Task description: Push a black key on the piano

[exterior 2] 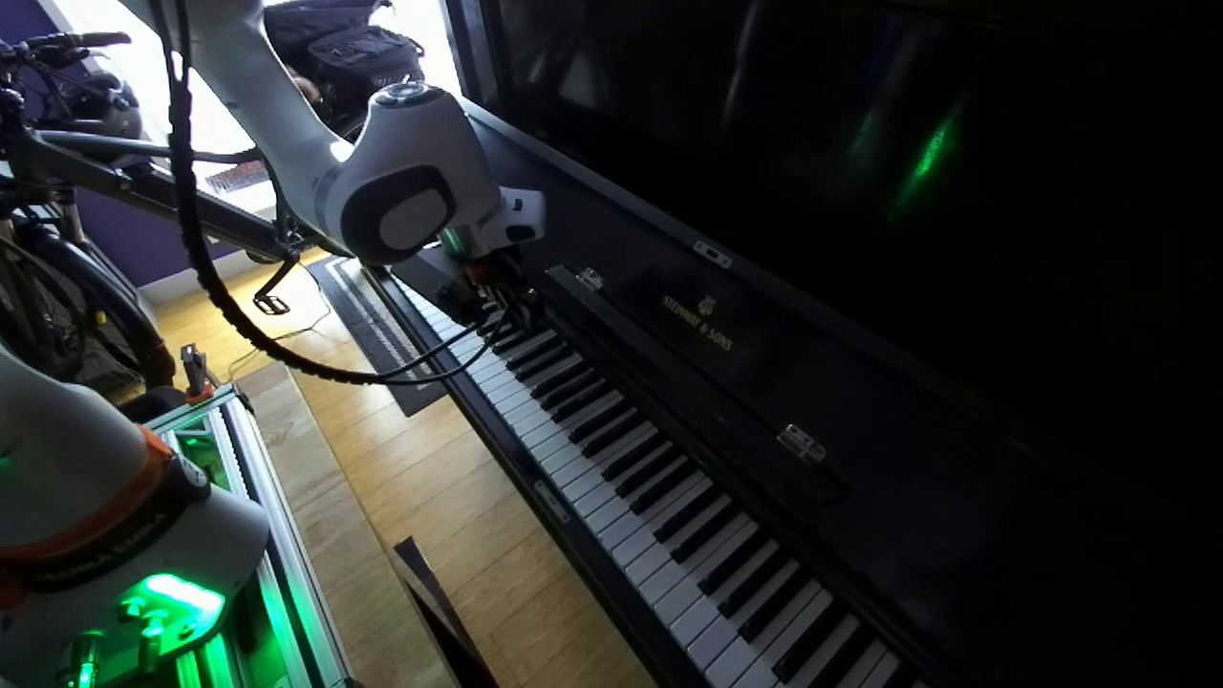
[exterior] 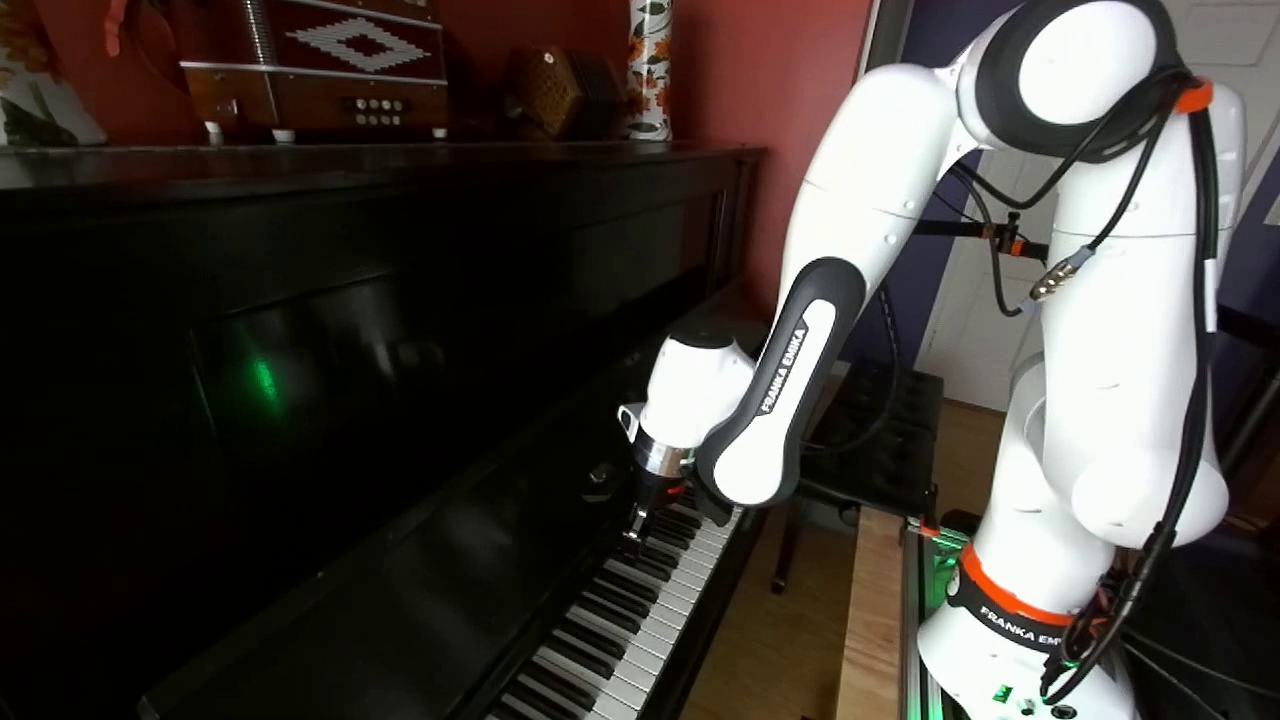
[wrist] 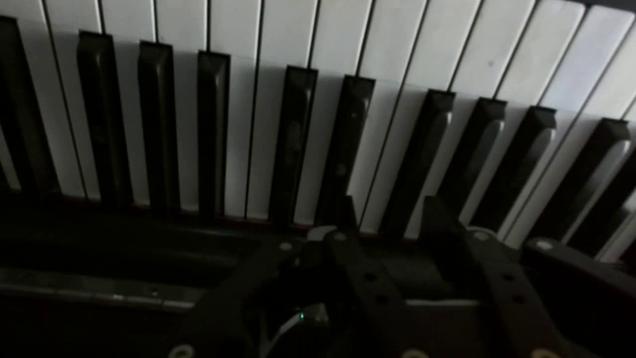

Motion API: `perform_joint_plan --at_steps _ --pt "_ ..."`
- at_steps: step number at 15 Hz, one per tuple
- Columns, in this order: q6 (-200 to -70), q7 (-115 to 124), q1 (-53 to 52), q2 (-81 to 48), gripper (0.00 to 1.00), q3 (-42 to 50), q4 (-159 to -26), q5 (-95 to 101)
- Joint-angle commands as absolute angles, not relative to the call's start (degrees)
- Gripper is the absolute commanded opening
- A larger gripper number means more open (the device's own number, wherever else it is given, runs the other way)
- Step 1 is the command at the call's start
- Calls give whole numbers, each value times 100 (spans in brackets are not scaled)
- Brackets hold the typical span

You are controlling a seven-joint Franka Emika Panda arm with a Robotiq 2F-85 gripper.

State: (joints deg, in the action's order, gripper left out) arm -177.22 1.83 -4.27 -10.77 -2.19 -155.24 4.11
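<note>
The glossy black piano (exterior: 420,470) stands along my arm, with its row of white and narrow black keys uncovered. It also shows in an exterior view (exterior 2: 764,373) and in the wrist view. My gripper (exterior: 634,540) is low over the back of the keys, near the fallboard; it is dark and partly hidden in an exterior view (exterior 2: 519,313). In the wrist view the gripper (wrist: 391,199) is open and empty, with its two fingertips apart. Its left fingertip overlaps the rear of a black key (wrist: 344,144). Another black key (wrist: 419,154) lies between the fingertips. I cannot tell whether either fingertip touches a key.
The piano's fallboard with metal hinges (exterior 2: 801,442) rises just behind the keys. A black cable (exterior 2: 315,368) loops from the arm over the keys. A black padded bench (exterior: 880,430) stands beyond the arm. An accordion (exterior: 340,70) sits on the piano top. A bicycle (exterior 2: 143,182) stands behind.
</note>
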Motion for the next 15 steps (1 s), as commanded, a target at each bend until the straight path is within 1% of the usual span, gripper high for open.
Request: perform_joint_plan --at_steps 1,2,3,5,6,15 --pt "-16817 64 -243 -61 71 -719 -15759 -161" --pt "-16545 52 -317 150 78 -715 -15748 -283" --pt "-16203 154 -415 410 87 -623 -15750 -172" --pt "-15612 278 -434 894 99 -579 -15744 31" --pt "-15332 309 -412 1129 100 -579 -15730 80" --pt "-13230 235 -153 3008 100 -356 -15649 157"
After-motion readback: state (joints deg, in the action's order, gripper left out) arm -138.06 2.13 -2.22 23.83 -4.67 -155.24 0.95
